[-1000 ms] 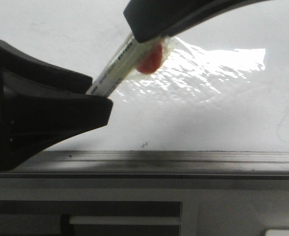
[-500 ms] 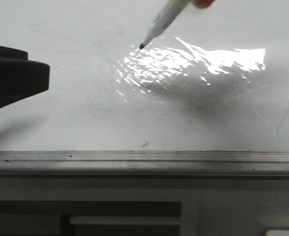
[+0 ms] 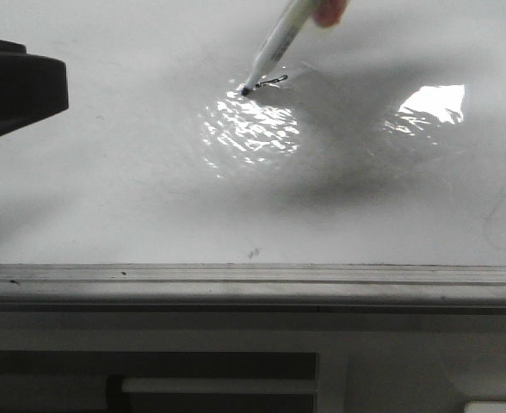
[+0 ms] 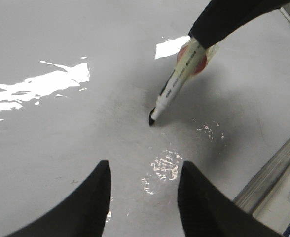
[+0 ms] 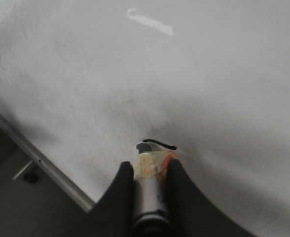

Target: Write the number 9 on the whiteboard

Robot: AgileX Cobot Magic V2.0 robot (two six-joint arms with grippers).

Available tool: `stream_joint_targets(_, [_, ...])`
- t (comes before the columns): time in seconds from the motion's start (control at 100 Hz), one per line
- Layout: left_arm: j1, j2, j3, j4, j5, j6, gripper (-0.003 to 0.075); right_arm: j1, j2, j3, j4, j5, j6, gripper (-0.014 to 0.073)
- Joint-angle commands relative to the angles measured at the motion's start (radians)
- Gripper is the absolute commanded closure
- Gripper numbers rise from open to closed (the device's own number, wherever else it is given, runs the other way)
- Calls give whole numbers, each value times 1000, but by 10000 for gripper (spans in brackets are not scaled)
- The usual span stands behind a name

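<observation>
The whiteboard (image 3: 107,189) lies flat, glossy white with glare. My right gripper (image 5: 150,165) is shut on a white marker pen (image 5: 149,197), held at a slant; its black tip (image 3: 246,89) touches the board. Right by the tip lies a short black stroke (image 3: 273,81), also in the right wrist view (image 5: 161,144). No whole number 9 shows. My left gripper (image 4: 144,170) is open and empty, hovering over bare board short of the pen (image 4: 177,84). One of its fingers (image 3: 21,86) shows at the left edge of the front view.
A grey metal ledge (image 3: 236,280) runs along the board's near edge, with a grey panel below it. A tray with small items (image 4: 283,212) sits beyond the ledge on the right in the left wrist view. Bright glare patches (image 3: 249,129) lie near the pen tip.
My left gripper has drawn back to the left, away from the pen. The pen tip has come down onto the board and left a short black stroke.
</observation>
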Motion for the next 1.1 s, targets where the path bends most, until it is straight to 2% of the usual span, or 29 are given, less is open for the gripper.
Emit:
stream_joint_targets(0.0, [1,-12,-24,4,-90,-5,426,5,21,-44,-34,74,-6,662])
stream_joint_targets(0.08, [1,-12,-24,4,-90,-5,426,6,6,-44,-80,107,-2,662])
stream_joint_targets(0.37, [1,-10,-24,4,-90,-5,426,-40,-37,-109,-106,-5,11,662])
stream_joint_targets(0.47, [1,-10,-24,4,-90,-7,426,-38,-37,-110,-106,58,11,662])
stream_joint_targets(0.56, [1,-10,-24,4,-90,-7,426,-36,-33,-53,-78,125,14,662])
stream_joint_targets(0.66, [1,-10,-24,4,-88,-7,426,-29,-35,48,-29,107,14,662])
stream_joint_targets(0.76, [1,-10,-24,6,-88,-7,426,-29,-47,82,18,73,14,662])
stream_joint_targets(0.81, [1,-10,-24,38,-88,-7,426,-26,-59,78,25,66,14,662])
stream_joint_targets(0.96, [1,-7,-24,272,-71,-13,426,22,-123,75,54,29,14,662])
stream_joint_targets(1.09, [1,33,-24,289,-71,-64,426,104,-119,77,67,28,14,662])
